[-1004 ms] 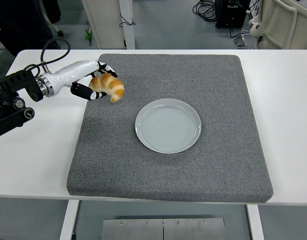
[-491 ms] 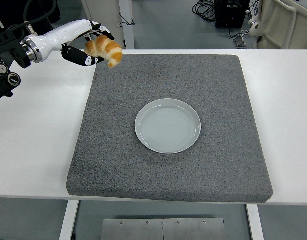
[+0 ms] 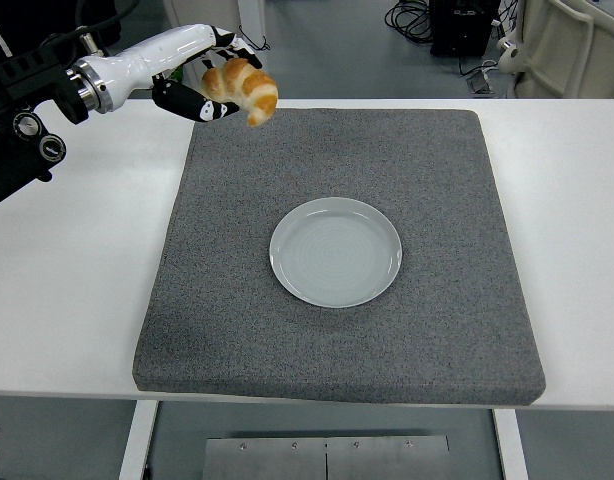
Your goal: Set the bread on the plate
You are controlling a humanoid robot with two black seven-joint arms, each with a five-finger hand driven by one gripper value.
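My left hand (image 3: 209, 82) comes in from the upper left and is shut on a golden croissant (image 3: 245, 88). It holds the bread in the air above the far left corner of the grey mat (image 3: 237, 300). A round pale plate (image 3: 335, 251) lies empty in the middle of the mat, to the right of and nearer than the hand. My right arm is out of view.
The grey foam mat covers most of the white table (image 3: 77, 260). Cables and equipment legs (image 3: 457, 25) stand on the floor beyond the table's far edge.
My left hand lifted the croissant off the mat, first up and away, then moved it to the right toward the plate's side.
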